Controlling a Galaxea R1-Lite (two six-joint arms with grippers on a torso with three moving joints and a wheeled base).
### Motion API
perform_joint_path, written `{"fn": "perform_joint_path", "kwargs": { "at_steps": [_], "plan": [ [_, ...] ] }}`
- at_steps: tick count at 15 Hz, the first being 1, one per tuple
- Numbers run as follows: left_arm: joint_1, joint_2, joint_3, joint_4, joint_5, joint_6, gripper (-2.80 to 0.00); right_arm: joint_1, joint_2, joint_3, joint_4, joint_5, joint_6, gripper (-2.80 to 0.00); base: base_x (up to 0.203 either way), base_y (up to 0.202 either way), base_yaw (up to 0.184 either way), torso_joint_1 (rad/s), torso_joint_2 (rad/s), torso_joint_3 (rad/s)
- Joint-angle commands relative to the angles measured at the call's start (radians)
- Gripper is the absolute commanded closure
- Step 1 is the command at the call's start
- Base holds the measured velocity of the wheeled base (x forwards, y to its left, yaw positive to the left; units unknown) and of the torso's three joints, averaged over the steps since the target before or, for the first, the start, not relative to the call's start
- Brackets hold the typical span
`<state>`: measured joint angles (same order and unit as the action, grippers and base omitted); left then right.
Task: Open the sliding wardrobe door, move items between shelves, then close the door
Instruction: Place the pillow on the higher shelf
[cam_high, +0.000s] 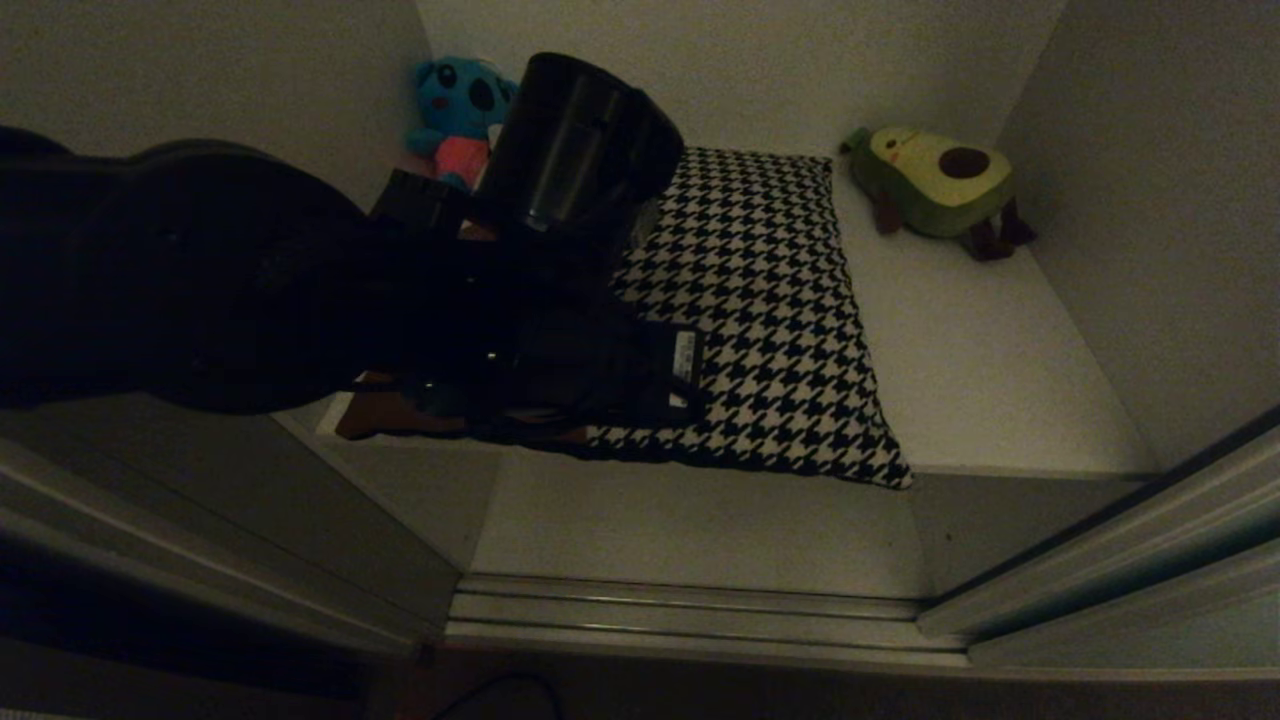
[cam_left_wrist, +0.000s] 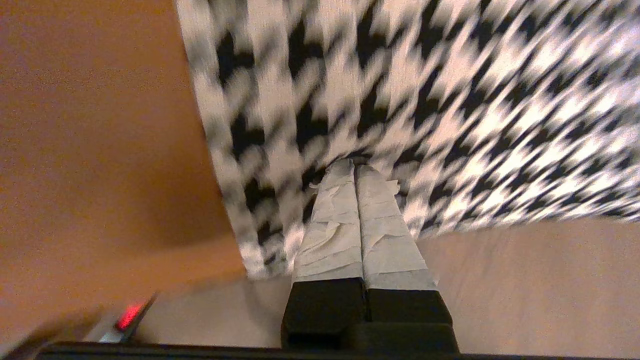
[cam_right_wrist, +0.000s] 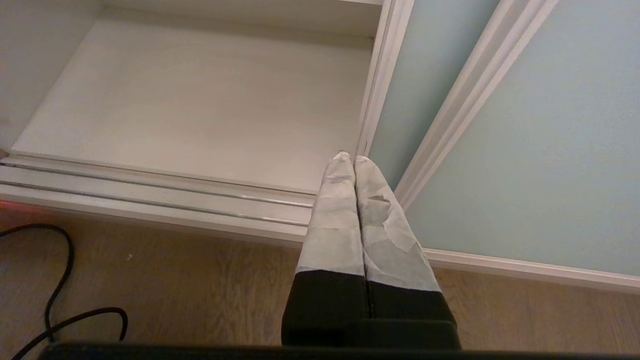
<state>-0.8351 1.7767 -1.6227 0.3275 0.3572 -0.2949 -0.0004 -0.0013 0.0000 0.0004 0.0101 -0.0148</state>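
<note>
Head view: the wardrobe stands open. A houndstooth cushion (cam_high: 770, 320) lies flat on a pale shelf (cam_high: 1000, 370), its near end overhanging the shelf's front edge. The left arm (cam_high: 250, 280), a dark bulk, reaches in from the left and hangs over the cushion's near left corner, hiding it. A brown item (cam_high: 380, 410) lies beside the cushion on the left, mostly hidden by the arm. A blue plush (cam_high: 455, 110) sits in the back left corner and an avocado plush (cam_high: 935, 180) in the back right. The door (cam_high: 1150, 540) is slid off to the right, and silver rails (cam_high: 690, 610) run along the floor in front.

Left wrist view: the left gripper (cam_left_wrist: 356, 167) has its taped fingers (cam_left_wrist: 335, 225) pressed together, with nothing between them. The tips sit at the cushion's patterned fabric, near the edge that meets the brown surface; whether they touch it cannot be told.

Right wrist view: the right gripper (cam_right_wrist: 349, 159) is parked low, outside the wardrobe, fingers together and empty, above the wood floor (cam_right_wrist: 200, 285) near the rails and the door's frame. A bare lower shelf (cam_right_wrist: 200, 115) lies beyond, and a black cable (cam_right_wrist: 60, 295) loops on the floor.

The step in hand looks like pushing the cushion back onto the shelf with the shut fingers. To do it well, the left gripper should stay shut and push the overhanging edge well back before drawing away, since soft fabric can slip and sag.
</note>
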Motion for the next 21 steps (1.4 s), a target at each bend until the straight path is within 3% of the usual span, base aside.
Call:
{"fn": "perform_joint_path", "kwargs": {
  "at_steps": [1,4,7,12,13,18,21],
  "plan": [
    [-0.004,0.05,-0.023,-0.061,0.006,0.0,0.0,0.0,0.0,0.003,0.0,0.001,-0.001,0.0,0.0,0.0,0.0,0.0,0.0,0.0],
    [-0.001,0.065,-0.025,-0.115,0.014,-0.001,0.0,0.0,0.0,0.003,0.0,0.001,0.0,0.0,0.0,0.0,0.0,0.0,0.0,0.0],
    [0.004,0.067,-0.012,-0.249,0.033,-0.002,0.0,0.0,0.0,0.003,0.0,0.001,-0.001,0.0,0.0,0.0,0.0,0.0,0.0,0.0],
    [-0.066,-0.15,0.047,-0.242,0.125,-0.013,0.0,0.0,0.0,0.003,0.0,0.001,-0.001,0.0,0.0,0.0,0.0,0.0,0.0,0.0],
    [-0.071,-0.175,0.081,-0.19,0.136,-0.013,0.0,-0.001,0.0,0.003,0.0,0.001,-0.001,0.0,0.0,0.0,0.0,0.0,0.0,0.0],
    [-0.072,-0.149,0.132,0.291,0.107,-0.095,0.0,0.0,0.0,0.003,0.0,0.001,-0.001,0.0,0.0,0.0,0.0,0.0,0.0,0.0],
    [-0.037,-0.106,0.134,0.362,0.073,-0.123,0.0,-0.001,0.0,0.003,0.0,0.001,-0.001,0.0,0.0,0.0,0.0,0.0,0.0,0.0]
  ]
}}
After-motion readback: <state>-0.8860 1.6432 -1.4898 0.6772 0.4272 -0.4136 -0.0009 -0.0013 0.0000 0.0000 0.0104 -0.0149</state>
